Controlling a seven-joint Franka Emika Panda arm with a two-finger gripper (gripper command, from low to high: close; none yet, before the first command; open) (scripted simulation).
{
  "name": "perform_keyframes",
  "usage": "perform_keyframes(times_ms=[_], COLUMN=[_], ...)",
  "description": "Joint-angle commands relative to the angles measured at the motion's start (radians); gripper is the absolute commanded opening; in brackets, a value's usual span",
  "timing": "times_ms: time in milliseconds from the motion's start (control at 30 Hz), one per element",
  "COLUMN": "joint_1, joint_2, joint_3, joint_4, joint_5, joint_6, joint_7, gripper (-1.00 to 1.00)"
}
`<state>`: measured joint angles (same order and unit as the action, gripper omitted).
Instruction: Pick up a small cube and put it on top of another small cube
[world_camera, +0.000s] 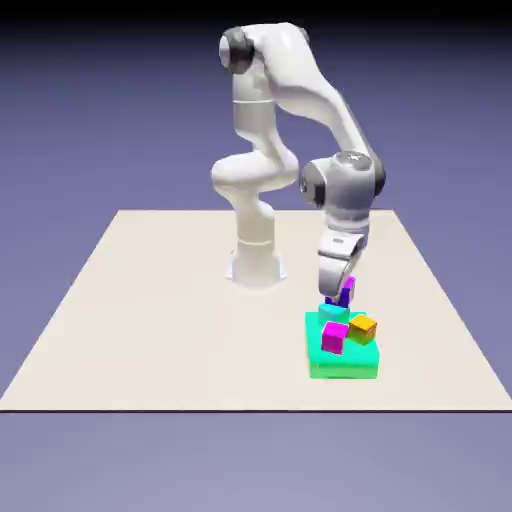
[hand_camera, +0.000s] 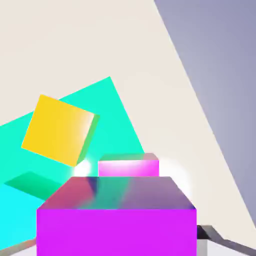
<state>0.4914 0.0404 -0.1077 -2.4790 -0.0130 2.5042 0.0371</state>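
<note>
1. Check the fingers (world_camera: 343, 298): they are clenched on the purple cube (world_camera: 347, 291), which hangs above the bench (world_camera: 150, 320). In the hand view the purple cube (hand_camera: 116, 222) fills the bottom of the picture, and one grey fingertip (hand_camera: 208, 241) shows at its right side.
2. Locate the cyan cube (world_camera: 332, 312). It sits just below the held cube, at the far edge of the green block (world_camera: 345, 362). You cannot tell whether the two cubes touch.
3. Note the neighbours: the pink cube (world_camera: 334, 337) and the orange cube (world_camera: 362, 328) stand on the green block, close together and close to the cyan cube.
4. Note the open room: the group lies near the bench's front edge, toward the exterior view's right. The bench surface on the exterior view's left is wide and open. In the hand view the bench's edge runs diagonally at upper right.
5. All cube faces show plain colour.
6. Count: four small cubes (purple, cyan, pink, orange), one green block, one arm (world_camera: 290, 90).
</note>
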Motion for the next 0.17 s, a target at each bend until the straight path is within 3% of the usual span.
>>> perform_keyframes(times_ms=[0, 33, 67, 133], joint_1=[0.0, -0.001, -0.001, 0.001], joint_2=[0.035, 0.048, 0.048, 0.013], joint_3=[0.0, 0.001, 0.001, 0.0], joint_4=[-0.009, -0.012, -0.012, -0.003], joint_5=[0.004, 0.006, 0.006, 0.001], joint_6=[0.044, 0.061, 0.061, 0.018], joint_7=[-0.003, -0.004, -0.004, 0.0], gripper=[-1.0, -1.0, 1.0, 1.0])
